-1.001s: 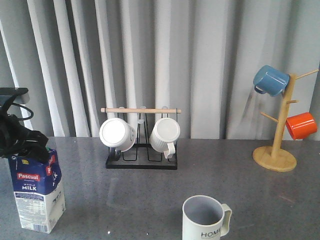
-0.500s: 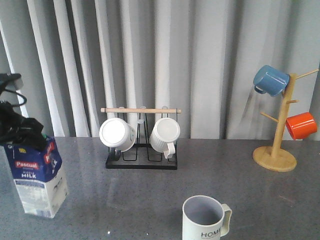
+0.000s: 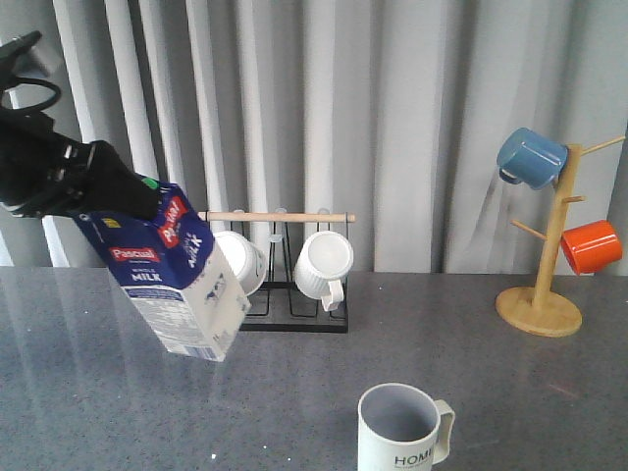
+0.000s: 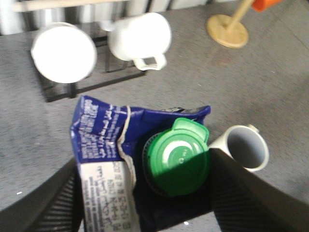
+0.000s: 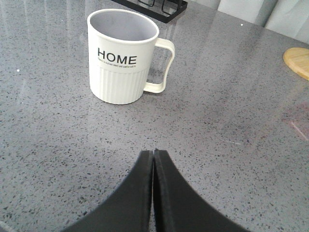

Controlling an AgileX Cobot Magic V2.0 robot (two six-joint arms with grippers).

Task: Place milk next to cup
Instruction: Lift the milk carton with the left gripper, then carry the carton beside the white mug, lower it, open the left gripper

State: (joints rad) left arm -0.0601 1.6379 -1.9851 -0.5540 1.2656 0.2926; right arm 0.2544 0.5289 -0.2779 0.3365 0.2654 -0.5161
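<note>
The milk (image 3: 167, 285), a dark-blue and white carton with a green cap, hangs tilted in the air at the left, above the table. My left gripper (image 3: 118, 196) grips its gabled top. In the left wrist view the green cap (image 4: 177, 157) sits between my fingers (image 4: 244, 193), with the cup (image 4: 244, 147) below and beyond it. The cup (image 3: 402, 427), pale with "HOME" lettering, stands at the front centre of the table. My right gripper (image 5: 153, 152) is shut and empty, low over the table, a short way from the cup (image 5: 123, 55).
A black rack (image 3: 294, 312) with a wooden bar holds two white ribbed mugs (image 3: 324, 263) at the back centre. A wooden mug tree (image 3: 545, 294) at the back right carries a blue mug (image 3: 530, 157) and an orange mug (image 3: 592, 245). Grey curtains hang behind.
My left gripper has lifted the milk off the table and carried it up and to the right, tilting it. The cup and right gripper have not moved.
</note>
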